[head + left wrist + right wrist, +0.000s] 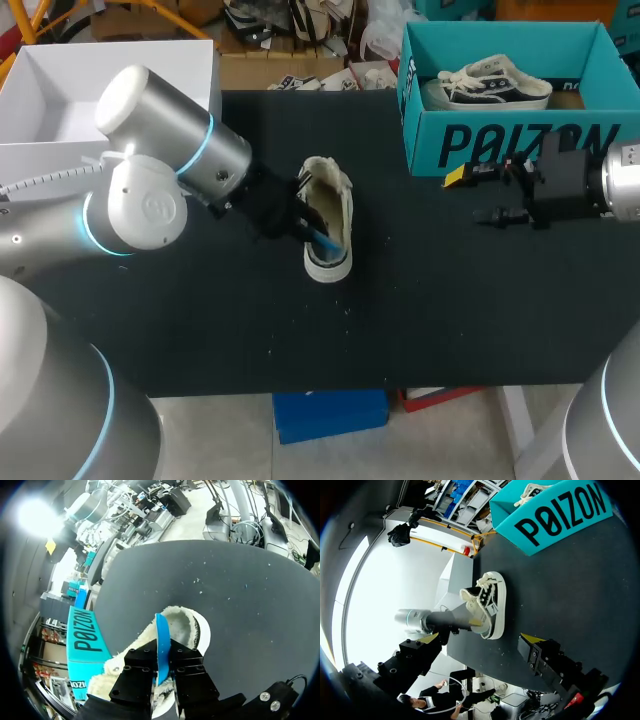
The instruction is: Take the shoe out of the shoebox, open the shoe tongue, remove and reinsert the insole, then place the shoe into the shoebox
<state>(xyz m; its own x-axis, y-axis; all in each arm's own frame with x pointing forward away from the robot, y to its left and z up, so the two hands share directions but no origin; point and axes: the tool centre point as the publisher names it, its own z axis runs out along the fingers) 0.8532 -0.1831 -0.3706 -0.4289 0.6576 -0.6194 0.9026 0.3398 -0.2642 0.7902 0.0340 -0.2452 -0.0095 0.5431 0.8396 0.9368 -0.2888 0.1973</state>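
Tabletop (230, 340) in black, plain along the near edge. Further in, toward the middle, left arm (165, 165) coming in from the left side, silver with a blue ring at the joint. At its end, left gripper (162, 660), black fingers pressed onto a thin blue insole (161, 627) from both sides, pinching it. Insole standing on edge between the fingers, its far part curving down into the shoe (189, 622). Shoe resting on the tabletop right at the gripper, mouth toward the gripper, cream fleecy lining on show, white rubber sole around it; seen from the right wrist, dark upper with white laces. Off to the right and a little further back, well apart from the shoe, right gripper (481, 640) over the tabletop, fingers spread wide, yellow tips far from each other. Furthest back on the right, teal shoebox (520, 150), open at the top, standing near the far edge just behind the right gripper. Inside it, a second shoe (495, 85), pale with dark markings, lying in the box's left part.
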